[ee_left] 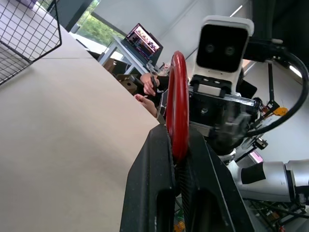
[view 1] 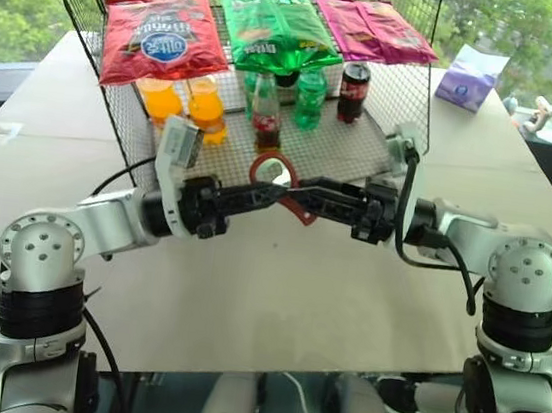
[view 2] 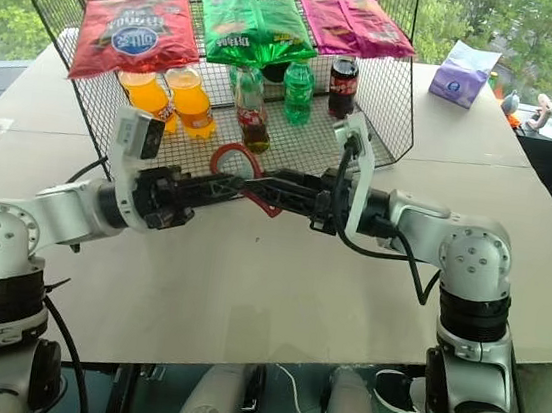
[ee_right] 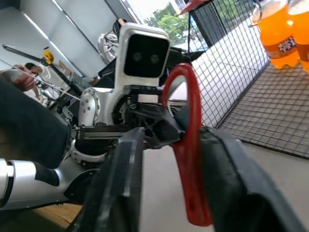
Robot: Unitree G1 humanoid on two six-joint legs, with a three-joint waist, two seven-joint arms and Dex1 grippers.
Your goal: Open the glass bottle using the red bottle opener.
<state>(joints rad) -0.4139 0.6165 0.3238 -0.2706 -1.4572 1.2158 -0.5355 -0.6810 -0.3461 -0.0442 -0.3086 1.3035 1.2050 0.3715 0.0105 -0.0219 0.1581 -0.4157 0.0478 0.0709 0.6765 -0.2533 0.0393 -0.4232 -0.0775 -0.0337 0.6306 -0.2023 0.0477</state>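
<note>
Glass bottle (view 1: 264, 111) stands upright on the mesh floor of the wire basket (view 1: 363, 152), cap still on, between the orange juice bottles (view 1: 185, 105) and a green plastic bottle (view 1: 309, 98), with a dark cola bottle (view 1: 354, 91) further to the right; snack bags (view 1: 277, 30) lean against the basket's back wall; red bottle opener (view 1: 284, 182) is held in the air just in front of the basket, above the worktop (view 1: 265, 296), between the two arms; left gripper (ee_left: 178, 159) is clamped on the opener's edge, ring head standing clear above the fingers; right gripper (ee_right: 188, 159) brackets the opener's handle with jaws partly closed, firm contact not confirmed; judgement: opener is light, stiff and thin, so take it by the handle, leaving the ring free; bottle is rigid, smooth, fragile and tippy, so grip it at the body near the label.
</note>
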